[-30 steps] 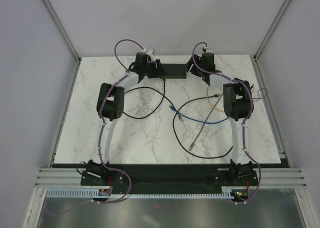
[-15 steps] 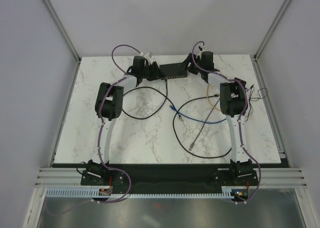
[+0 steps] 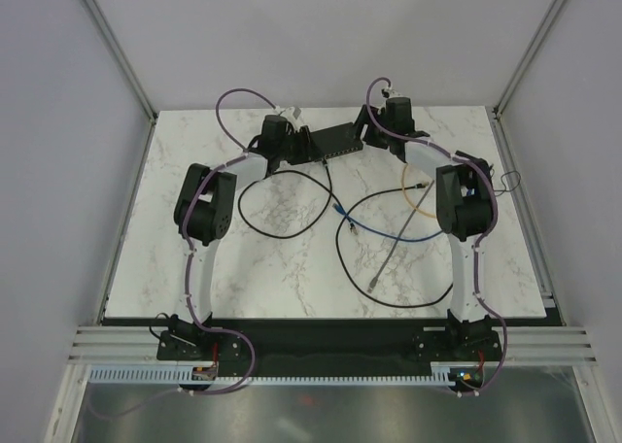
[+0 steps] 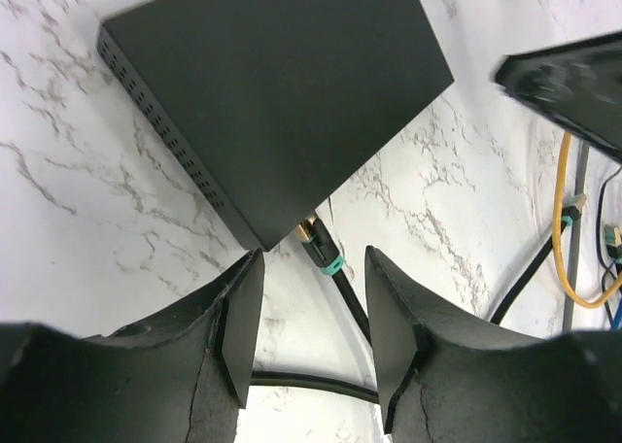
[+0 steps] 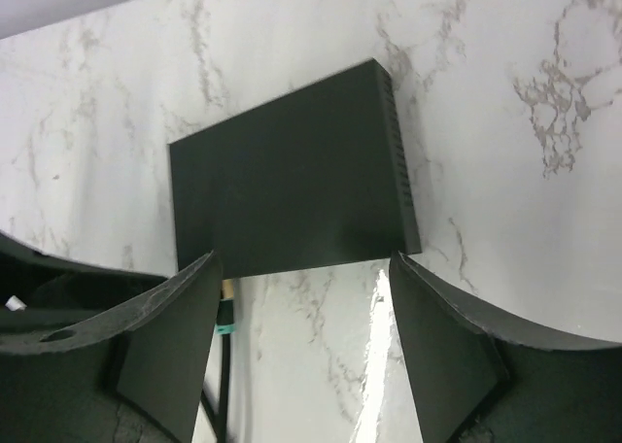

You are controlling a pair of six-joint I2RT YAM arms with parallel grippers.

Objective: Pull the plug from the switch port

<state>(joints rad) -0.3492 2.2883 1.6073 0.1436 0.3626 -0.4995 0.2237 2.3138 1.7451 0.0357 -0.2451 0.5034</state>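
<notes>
At far centre in top view, switch lies btwn left gripper and right gripper. Left wrist: fingers apart, plug just ahead at switch's corner port, ungripped. Right wrist: fingers apart, straddling switch. Pre-grasp, probably; next you'd brace switch, clamp plug, pull.

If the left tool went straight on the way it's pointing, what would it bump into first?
Probably the black cable's plug, sitting at the switch edge just ahead; depth is hard to judge.
</notes>
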